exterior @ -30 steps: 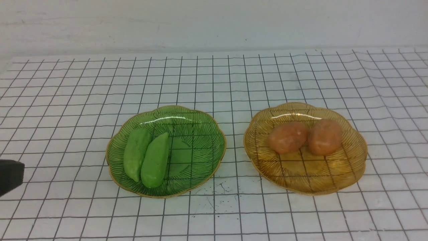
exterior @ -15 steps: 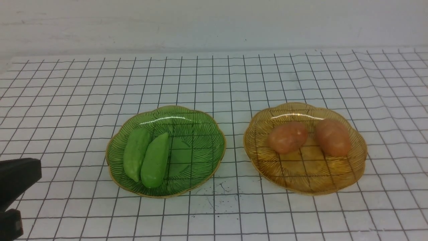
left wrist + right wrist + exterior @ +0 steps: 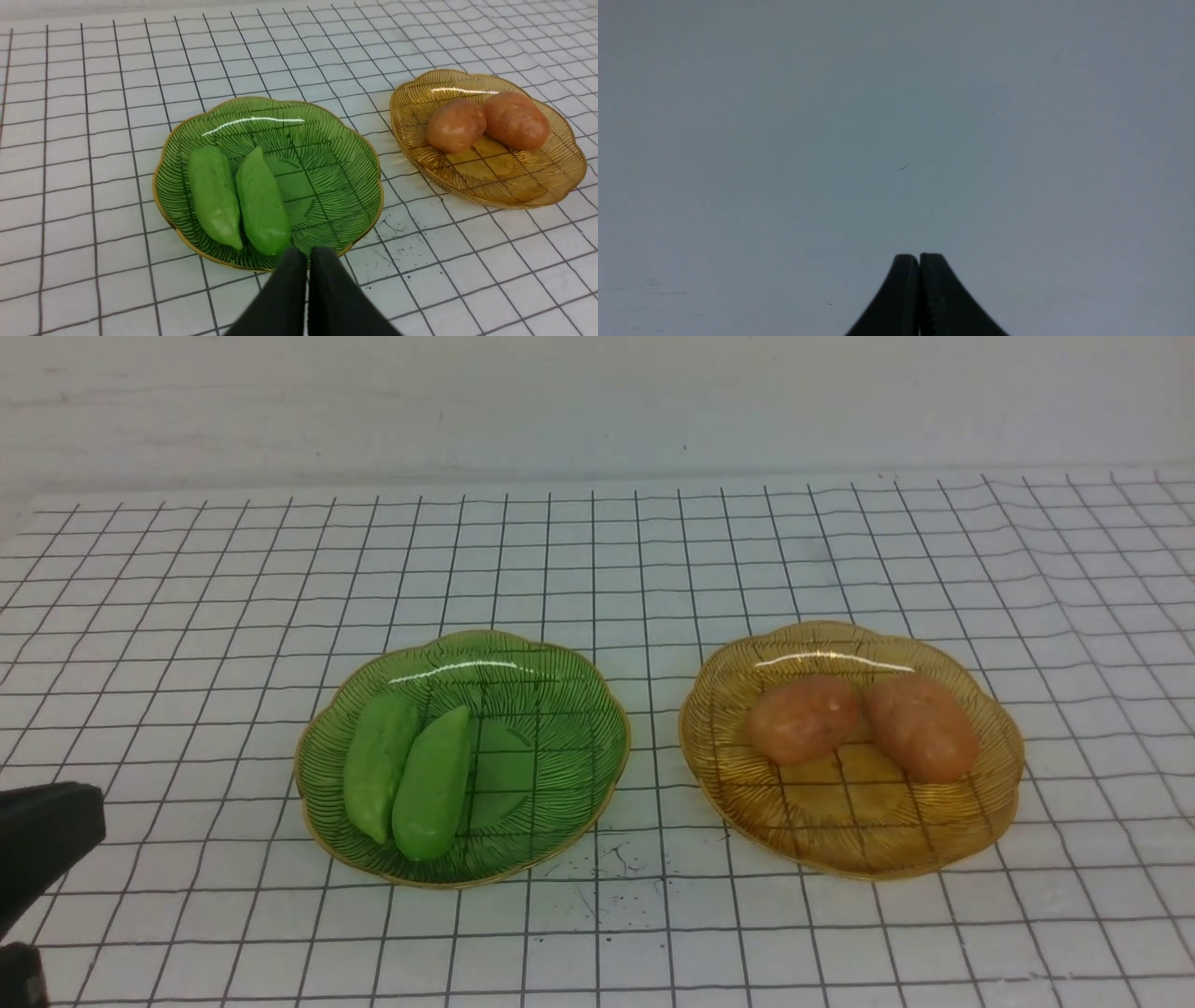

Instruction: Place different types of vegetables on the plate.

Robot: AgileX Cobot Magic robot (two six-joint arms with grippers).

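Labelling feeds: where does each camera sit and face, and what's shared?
Left wrist: on that arm, looking past the shut left gripper at a green ribbed glass plate with light-green cucumber toys and an amber ribbed plate with orange-brown potato lumps.
Front: between the arms, facing forward over the gridded table; left gripper at left edge.
Right wrist: on that arm, shut right gripper before blank grey.
Front and left wrist share both plates.

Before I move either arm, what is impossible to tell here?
Right gripper: outside the front view; its wrist camera shows only blank grey, so its position is unknown.
Left gripper: mostly cut off by the front view's left edge.
Green plate: near rim partly hidden behind the left fingers in the left wrist view.
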